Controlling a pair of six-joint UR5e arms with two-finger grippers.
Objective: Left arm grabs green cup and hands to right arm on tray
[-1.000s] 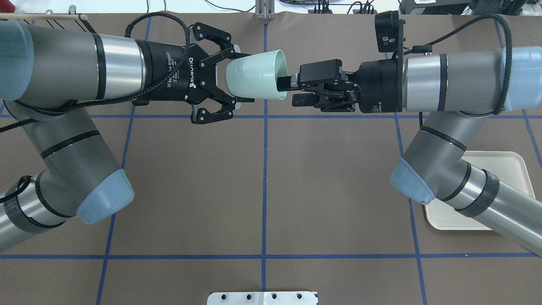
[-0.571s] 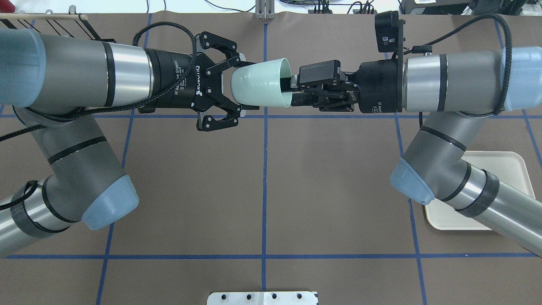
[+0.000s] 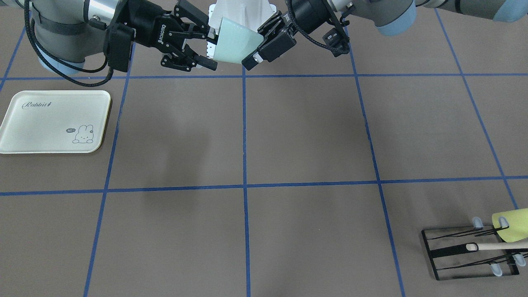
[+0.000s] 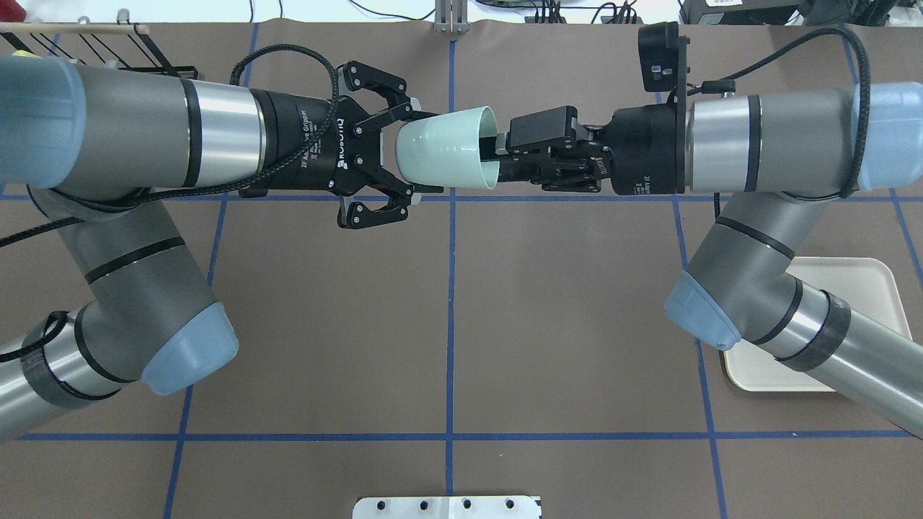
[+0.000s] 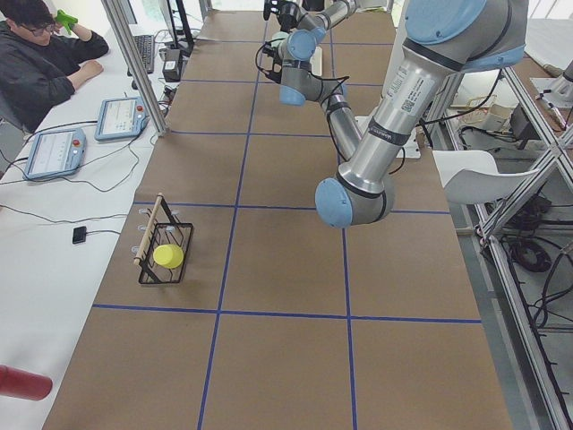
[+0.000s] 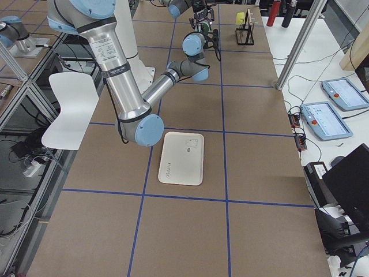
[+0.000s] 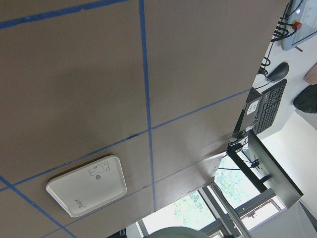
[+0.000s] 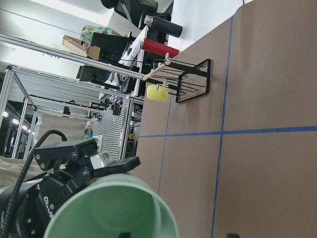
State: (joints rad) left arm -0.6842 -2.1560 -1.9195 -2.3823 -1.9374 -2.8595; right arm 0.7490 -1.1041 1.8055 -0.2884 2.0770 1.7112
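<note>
The pale green cup lies on its side in the air over the table's far middle, mouth toward the right arm. My left gripper is shut on its base end. My right gripper is open and straddles the cup's wall at the rim, with one finger inside the mouth and the other outside. The front view shows the same: cup, left gripper, right gripper. The right wrist view looks into the cup. The cream tray lies flat under the right arm; it is bare in the front view.
A black wire rack with a wooden handle and a yellow-green cup stands at the far left corner of my side. A white mount plate sits at the near edge. An operator sits beside the table.
My left arm has carried the cup to the right and slightly nearer me. The right gripper's finger now reaches deeper into the cup's mouth. The right arm has barely moved.
</note>
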